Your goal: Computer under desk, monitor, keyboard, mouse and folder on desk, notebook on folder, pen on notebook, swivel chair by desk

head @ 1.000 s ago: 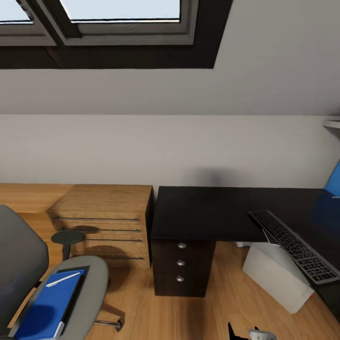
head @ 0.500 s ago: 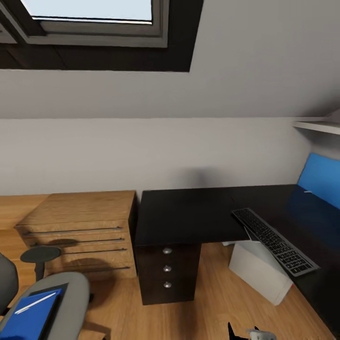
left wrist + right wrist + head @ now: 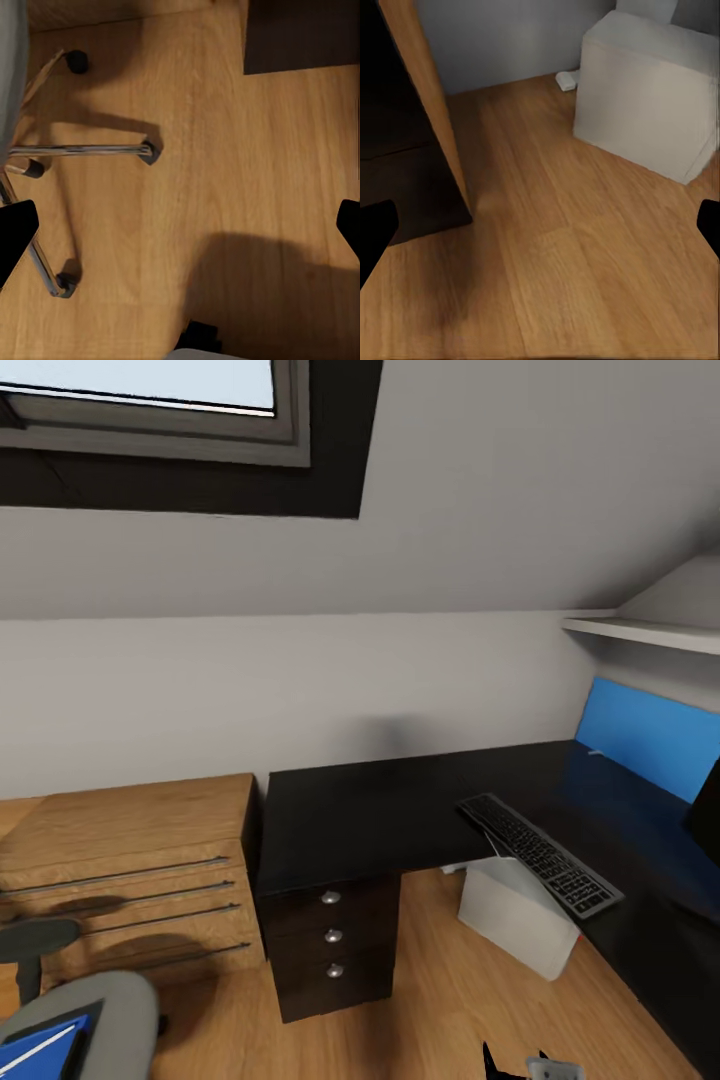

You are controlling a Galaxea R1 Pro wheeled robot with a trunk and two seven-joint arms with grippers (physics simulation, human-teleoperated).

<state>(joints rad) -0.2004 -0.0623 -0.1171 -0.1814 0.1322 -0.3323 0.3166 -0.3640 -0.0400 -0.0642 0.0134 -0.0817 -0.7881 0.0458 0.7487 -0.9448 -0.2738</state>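
While turning toward black tabletop [image 3: 380, 810]: keyboard [image 3: 538, 852] overhanging its edge at three o'clock, folder [image 3: 35, 1048] on swivel chair [image 3: 95, 1010] at eight o'clock. Both fingers spread wide, empty. Risk: clipping the chair base.

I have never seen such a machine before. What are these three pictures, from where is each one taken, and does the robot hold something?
These are simulator renders from a wheeled robot with two arms. The large picture comes from its head camera, looking forward and down. It shows a black desk with a keyboard on it, a white computer under it, a wooden drawer chest, and, at the lower left, a swivel chair carrying a blue folder. The two small pictures come from cameras near each gripper. The left gripper points at the floor beside the chair's chrome base. The right gripper faces the computer. Both look open and hold nothing.
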